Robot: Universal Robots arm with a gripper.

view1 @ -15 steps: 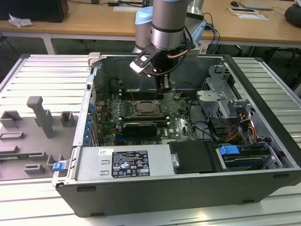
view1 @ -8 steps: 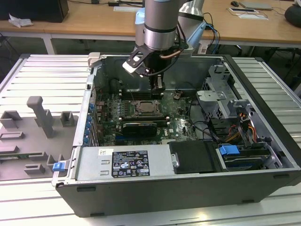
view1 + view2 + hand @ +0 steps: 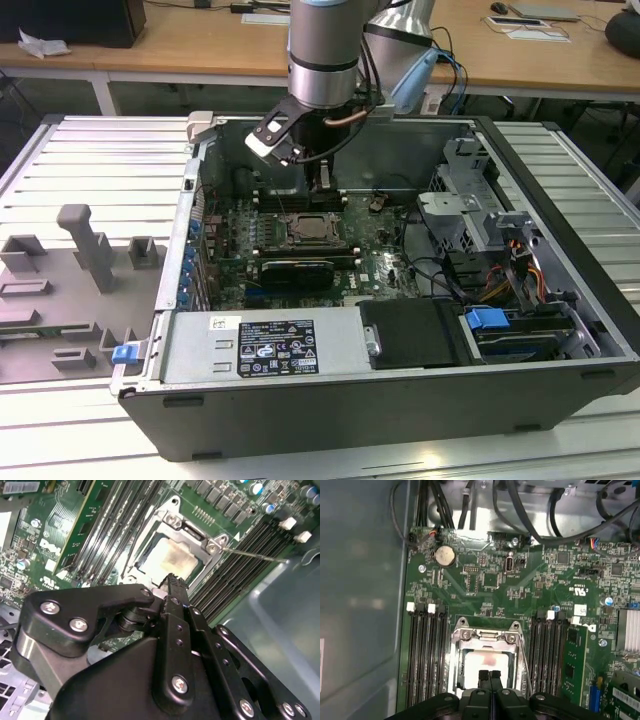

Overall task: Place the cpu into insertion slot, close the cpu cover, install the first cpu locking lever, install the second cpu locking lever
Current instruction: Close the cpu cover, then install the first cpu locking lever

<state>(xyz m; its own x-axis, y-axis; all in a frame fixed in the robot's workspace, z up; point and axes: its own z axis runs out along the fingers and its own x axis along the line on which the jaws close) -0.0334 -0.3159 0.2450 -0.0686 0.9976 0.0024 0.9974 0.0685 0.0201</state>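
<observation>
**Hand closed above the covered insertion slot**

The hand [image 3: 490, 676] hangs over the insertion slot [image 3: 311, 231]. Its two fingertips [image 3: 483, 676] are pressed together and nothing shows between them. In the second wrist view the tip of the hand [image 3: 172, 580] lies just at the slot's rim; whether it touches the metal cannot be told.

The cpu [image 3: 170, 557] sits inside the insertion slot, its pale top facing up. The cpu cover [image 3: 142, 545] lies flat over the slot and frames the cpu through its square window.

A thin metal lever [image 3: 255, 556] starts at one corner of the slot and reaches outward across the memory slots [image 3: 235, 575] beside it. In the first wrist view a lever [image 3: 525, 665] runs along one side of the slot. Whether either is latched cannot be told.

Rows of long black memory slots [image 3: 425, 650] flank the slot on both sides. The green circuit board [image 3: 485, 580] carries the slot, and a round coin cell [image 3: 444, 556] sits on it well apart from the slot.

The board lies in an open computer case [image 3: 400, 400], which rests on a ribbed metal desk [image 3: 90, 150]. A grey fixture [image 3: 85, 250] stands on the desk towards the exterior view's left of the case.
</observation>
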